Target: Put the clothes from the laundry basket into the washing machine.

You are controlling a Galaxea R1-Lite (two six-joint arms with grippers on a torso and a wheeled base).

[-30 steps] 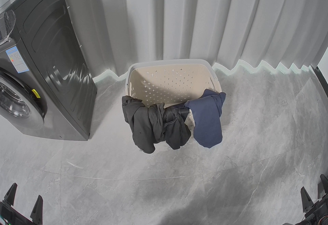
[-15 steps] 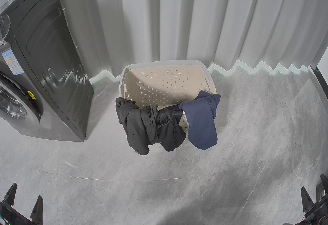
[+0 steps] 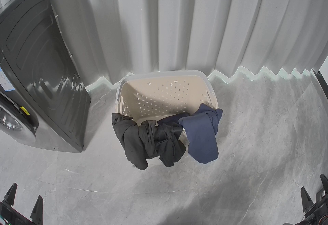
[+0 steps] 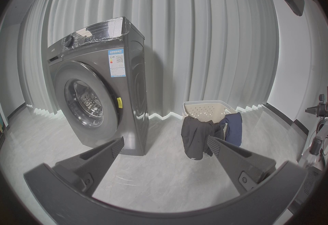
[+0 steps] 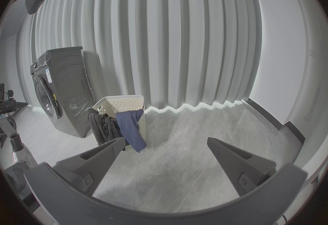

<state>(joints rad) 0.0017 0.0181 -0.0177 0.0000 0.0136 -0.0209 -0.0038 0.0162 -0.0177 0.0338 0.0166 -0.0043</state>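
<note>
A cream laundry basket [image 3: 164, 80] stands on the floor before the curtain. A dark grey garment [image 3: 147, 142] and a navy blue garment [image 3: 201, 133] hang over its near rim. The grey washing machine [image 3: 37, 75] stands at the left, its round door [image 4: 85, 103] shut. My left gripper [image 3: 24, 200] is low at the near left, open and empty, well short of the basket [image 4: 208, 109]. My right gripper [image 3: 314, 190] sits at the near right, open and empty, with the basket [image 5: 119, 104] far ahead of it.
White pleated curtains [image 3: 205, 14] close off the back. Bare grey tile floor [image 3: 256, 154] lies between me and the basket. A dark baseboard [image 3: 321, 80] runs along the right wall.
The whole head view has shifted: basket and washing machine sit lower and further left in the picture, and the basket looks nearer. Both grippers keep their places, open.
</note>
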